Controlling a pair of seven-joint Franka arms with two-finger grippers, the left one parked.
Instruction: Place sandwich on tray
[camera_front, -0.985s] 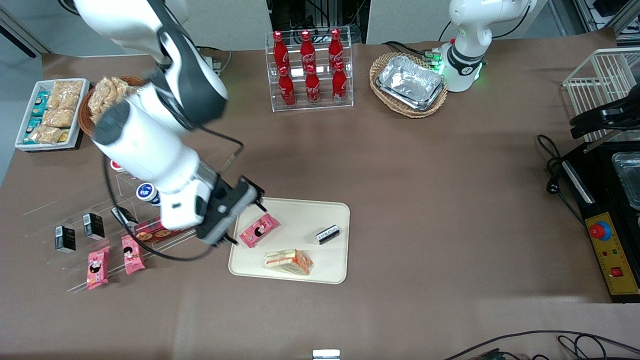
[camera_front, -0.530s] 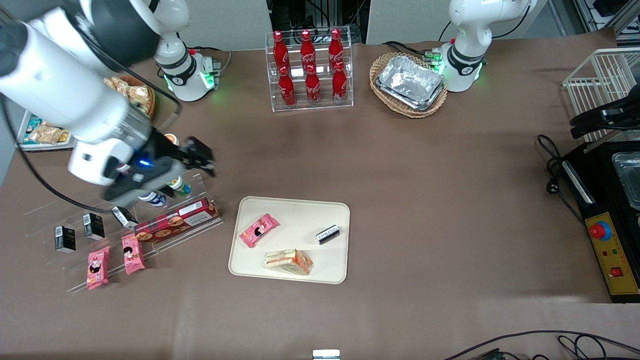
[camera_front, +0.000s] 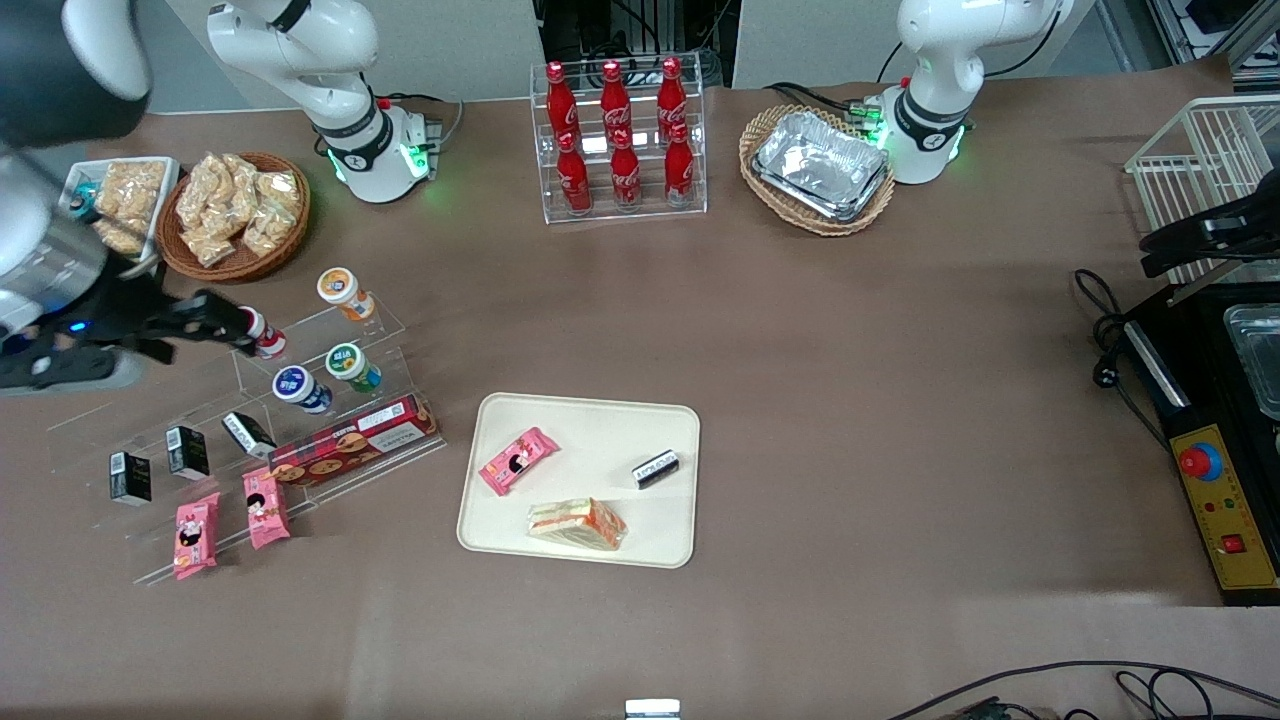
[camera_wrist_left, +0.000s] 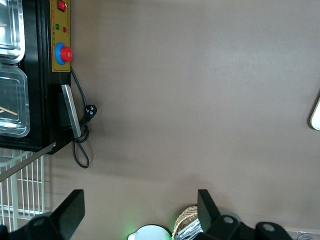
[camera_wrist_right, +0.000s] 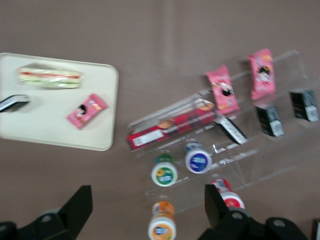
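Note:
The sandwich (camera_front: 578, 523), a clear-wrapped wedge of white bread with orange-red filling, lies flat on the cream-beige tray (camera_front: 600, 430), along the tray's edge nearest the front camera. In the right wrist view the sandwich (camera_wrist_right: 50, 77) rests on the tray (camera_wrist_right: 45, 125) beside a pink packet. My gripper (camera_front: 215, 325) hovers well away from the tray, toward the working arm's end of the table, above the clear display stand. It is open and holds nothing; its fingers (camera_wrist_right: 82, 205) stand wide apart.
A pink snack packet (camera_front: 518, 460) and a small black packet (camera_front: 656, 468) also lie on the tray. The clear stand holds cups (camera_front: 352, 366), a red cookie box (camera_front: 355, 440) and pink packets (camera_front: 265, 508). Farther off stand a snack basket (camera_front: 235, 215), a cola rack (camera_front: 620, 140) and foil trays (camera_front: 818, 165).
My gripper has swung from the tray's edge away toward the working arm's end of the table, uncovering the display stand. The sandwich and the other tray items have not moved.

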